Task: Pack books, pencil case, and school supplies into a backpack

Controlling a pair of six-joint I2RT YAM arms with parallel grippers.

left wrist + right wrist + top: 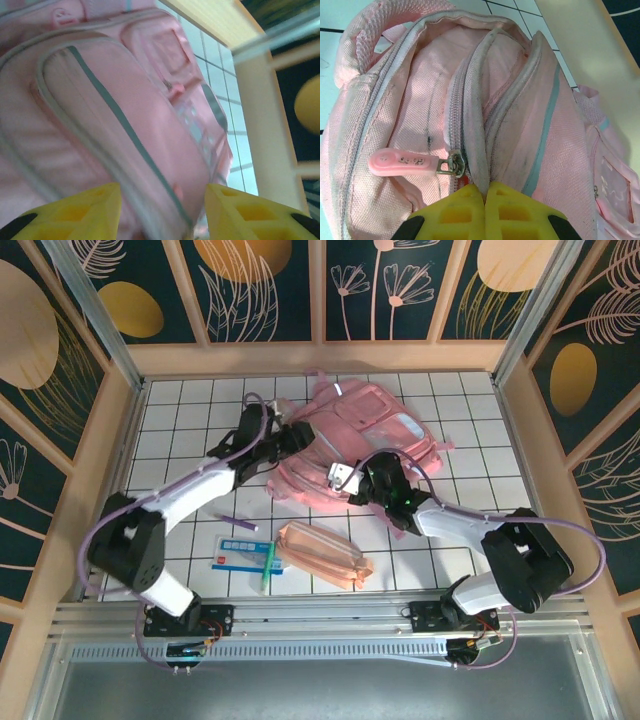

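1. Top view: the backpack lies flat at the far middle of the white-tiled desk; it is matte pink with a shiny front pocket and pink straps.
2. The peach-pink pencil case lies on the near side, just beside the white-and-blue packet on its left; the green pen lies across the packet's right end.
3. The left claw is at the backpack's left edge and the right claw at its near edge; the arms' dark bodies hide both sets of fingertips here.
4. Left wrist view: the backpack is close and blurred, pink with grey-green piping and a clear pocket; the left claw stands partly open, its yellow fingers apart with the bag's edge between them; whether they touch the fabric I cannot tell.
5. Right wrist view: the backpack shows scuffed pink weave, two zip lines, a pink zip pull and a padded handle.
6. The right claw is closed, fingers pressed together at the ridge between the zips; whether fabric is pinched is hidden.
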